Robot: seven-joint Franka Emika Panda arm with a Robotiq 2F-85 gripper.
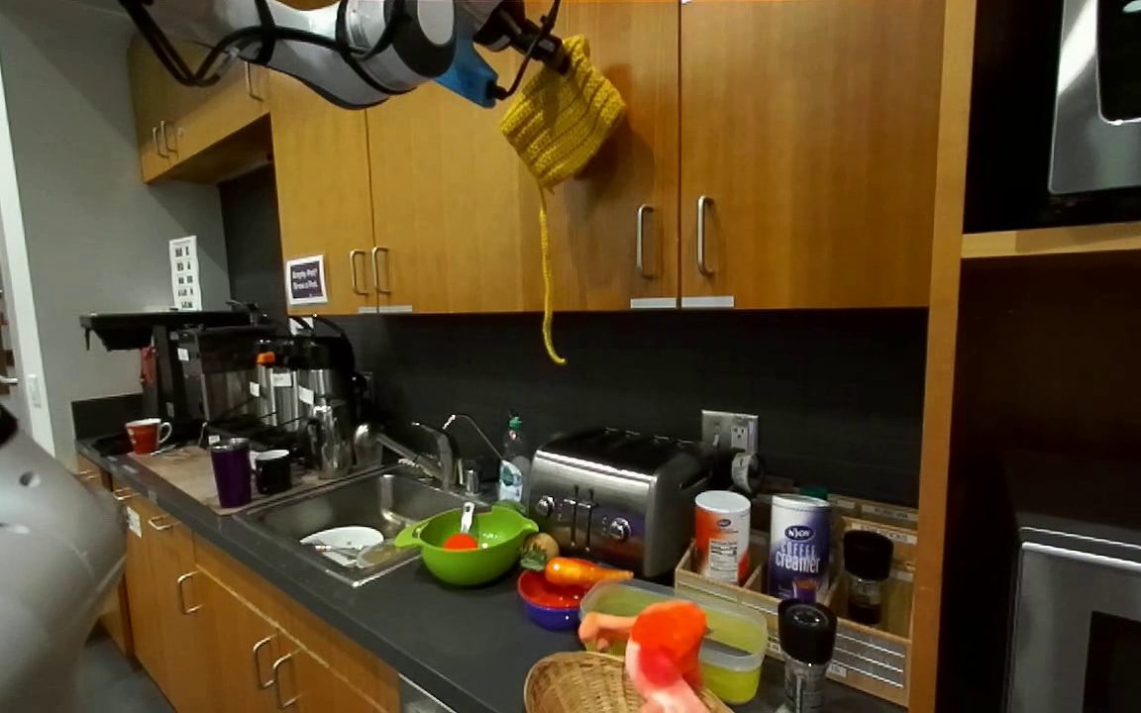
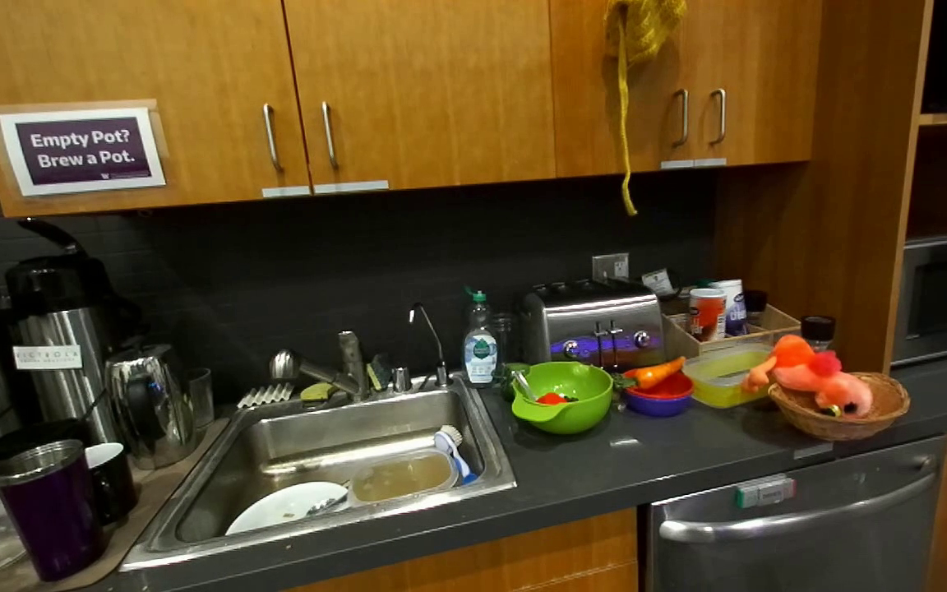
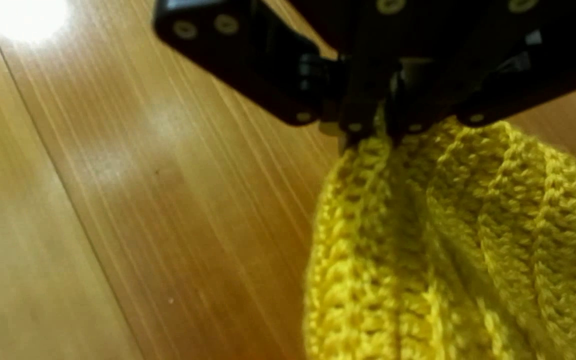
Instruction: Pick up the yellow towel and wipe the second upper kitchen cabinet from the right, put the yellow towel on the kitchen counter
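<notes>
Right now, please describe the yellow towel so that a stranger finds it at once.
Find the wooden upper cabinets above the kitchen counter. In front of the second door from the right, the gripper holds the yellow towel. Its coarse knit and long dangling cord set it apart from smooth wood.

A soap bottle point(image 2: 480, 353) stands near a toaster point(image 2: 593, 321). A green bowl point(image 2: 568, 418) sits in front of the toaster. A carrot point(image 2: 659, 375) lies across a bowl point(image 2: 656, 404) that is red on top and blue below. Close by is a yellow tub point(image 2: 720, 386). A soft toy point(image 2: 819, 380), pink and orange, lies in a basket point(image 2: 831, 426) and pokes out over the edge. A wooden box point(image 1: 878, 654) holds a creamer can point(image 1: 798, 545). A purple cup point(image 1: 232, 475) stands near a black mug point(image 1: 273, 473). A sign point(image 2: 83, 150) says, "Empty Pot? Brew a Pot."
</notes>
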